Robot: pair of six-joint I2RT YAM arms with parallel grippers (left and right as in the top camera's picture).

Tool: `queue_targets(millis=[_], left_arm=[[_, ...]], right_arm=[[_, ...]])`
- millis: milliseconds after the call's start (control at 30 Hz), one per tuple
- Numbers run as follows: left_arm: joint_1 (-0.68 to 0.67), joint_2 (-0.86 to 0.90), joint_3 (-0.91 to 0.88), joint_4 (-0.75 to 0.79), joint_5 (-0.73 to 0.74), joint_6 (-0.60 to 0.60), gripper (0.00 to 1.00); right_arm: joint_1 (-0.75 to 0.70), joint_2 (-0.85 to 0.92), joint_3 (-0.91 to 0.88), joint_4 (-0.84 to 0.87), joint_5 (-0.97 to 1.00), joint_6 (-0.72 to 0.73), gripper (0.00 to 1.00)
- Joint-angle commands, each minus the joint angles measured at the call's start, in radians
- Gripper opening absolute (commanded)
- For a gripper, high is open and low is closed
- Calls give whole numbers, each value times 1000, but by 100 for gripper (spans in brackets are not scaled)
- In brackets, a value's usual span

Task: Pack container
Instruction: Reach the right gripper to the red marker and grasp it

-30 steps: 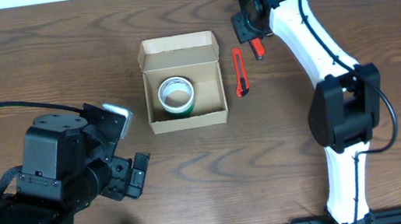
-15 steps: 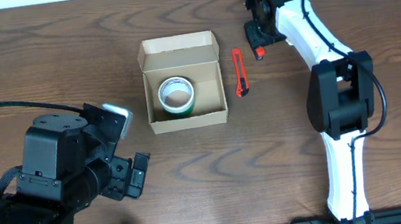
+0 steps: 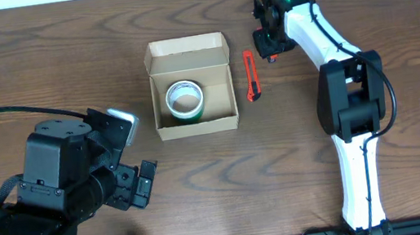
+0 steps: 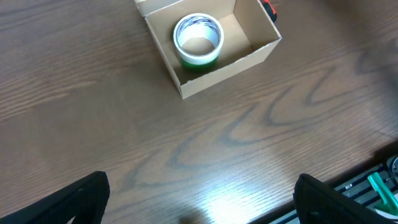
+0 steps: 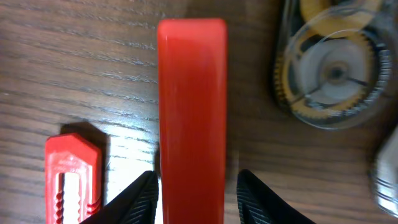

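The container [image 3: 197, 124] is an open tan cardboard box at mid-table with its lid flap folded back; it also shows in the left wrist view [image 4: 227, 67]. A green tape roll [image 3: 187, 115] lies inside it [image 4: 199, 60]. My right gripper [image 3: 268, 42] is at the far right of the box, open, its fingers [image 5: 198, 183] straddling a red bar-shaped object [image 5: 191, 99] that lies on the table. My left gripper [image 3: 143, 183] hovers open and empty near the front left [image 4: 199, 199].
A red box cutter [image 3: 251, 75] lies just right of the box and shows at the left of the right wrist view [image 5: 71, 177]. A clear tape dispenser with yellow gears [image 5: 336, 62] lies next to the red object. The table's front edge is near my left gripper.
My right arm has swung and its gripper has come down over the red object, which lay beside it before. The left arm, box and tape roll have not moved.
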Motion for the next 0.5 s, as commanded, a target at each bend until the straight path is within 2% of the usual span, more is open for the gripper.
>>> queue_targets(millis=[0, 100, 267, 467], left_arm=[[3, -1, 2, -3, 3, 18, 95], [3, -1, 2, -3, 3, 18, 95], [3, -1, 2, -3, 3, 18, 95], [3, -1, 2, -3, 3, 18, 95]], right_arm=[[-6, 16, -6, 3, -8, -16, 39], [-6, 16, -6, 13, -8, -16, 37], [-6, 16, -7, 17, -9, -15, 23], [-6, 13, 12, -13, -35, -15, 15]])
